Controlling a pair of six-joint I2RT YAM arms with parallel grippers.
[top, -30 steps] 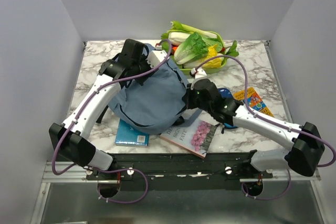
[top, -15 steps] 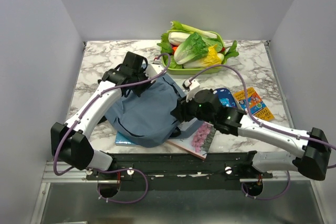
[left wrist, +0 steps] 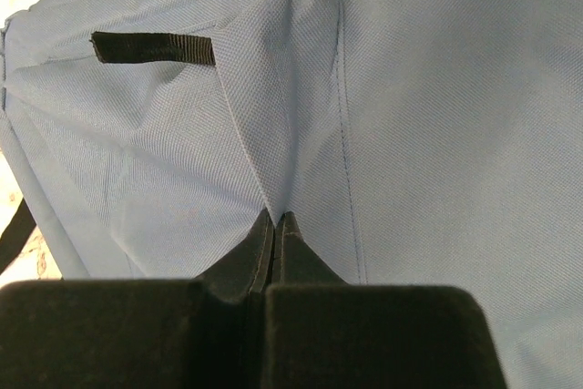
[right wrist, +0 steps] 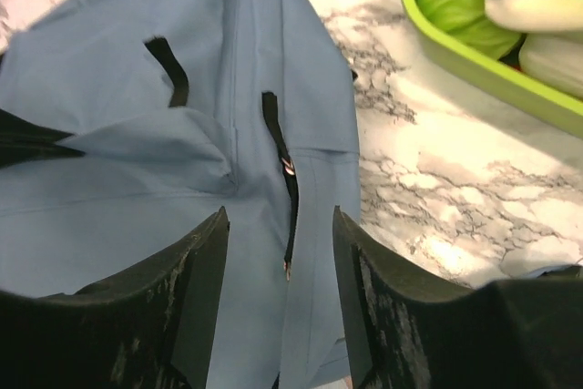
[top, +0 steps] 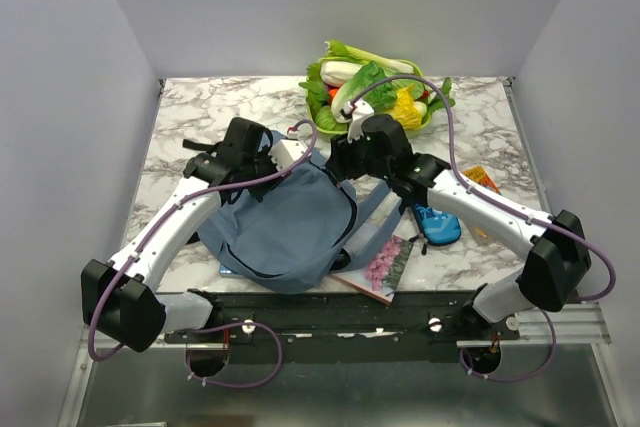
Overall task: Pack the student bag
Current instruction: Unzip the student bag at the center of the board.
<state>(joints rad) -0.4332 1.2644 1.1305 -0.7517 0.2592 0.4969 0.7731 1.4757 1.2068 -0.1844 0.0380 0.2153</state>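
The student bag (top: pixel 285 232), grey-blue and soft, lies mid-table, partly over books. My left gripper (top: pixel 268 159) is at its far left top. In the left wrist view the left gripper (left wrist: pixel 275 218) is shut on a raised fold of the student bag's fabric (left wrist: pixel 410 88), near a black webbing loop (left wrist: pixel 153 47). My right gripper (top: pixel 345 155) hangs open over the bag's far right top. In the right wrist view the right gripper (right wrist: pixel 280 225) has nothing between its fingers, and the bag's black zipper (right wrist: pixel 288 175) runs below the gap.
A green tray (top: pixel 425 119) of vegetables stands at the back centre, seen also as the green tray (right wrist: pixel 455 56) close to my right fingers. A floral book (top: pixel 385 262) pokes out under the bag. A blue pencil case (top: pixel 437 224) and a colourful booklet (top: pixel 481 178) lie to the right.
My right gripper has opened and swung from the bag's near right side to its far top. The left gripper, still pinching fabric, came nearer and the bag shifted with it.
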